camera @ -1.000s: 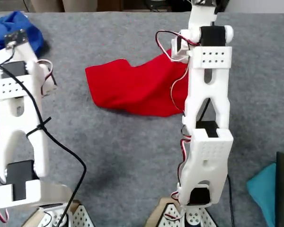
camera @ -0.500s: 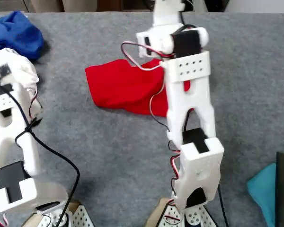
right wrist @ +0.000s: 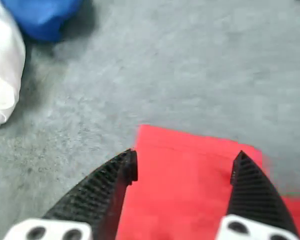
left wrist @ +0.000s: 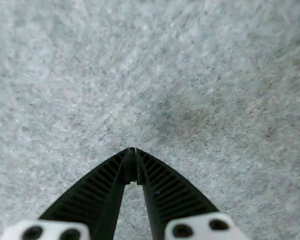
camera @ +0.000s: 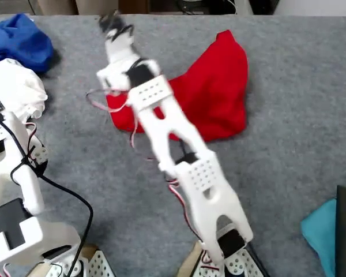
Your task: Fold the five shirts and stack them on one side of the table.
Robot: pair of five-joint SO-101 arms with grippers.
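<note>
Above the tabletop (camera: 300,69), my right pincer (right wrist: 185,157) hangs spread wide over one edge of the red shirt (right wrist: 190,200), which lies crumpled mid-table, while my left pincer (left wrist: 131,157) sits pinched together well apart from it.

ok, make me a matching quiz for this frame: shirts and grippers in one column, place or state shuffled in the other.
Things:
1. crumpled blue fabric shirt
2. red fabric shirt
3. left gripper
4. right gripper

Places or states:
A. fingers open, over an edge of red cloth
B. far left corner of the grey carpeted table
C. fingers shut, above bare carpet
D. spread across the table's middle

Pairs: 1-B, 2-D, 3-C, 4-A
</note>
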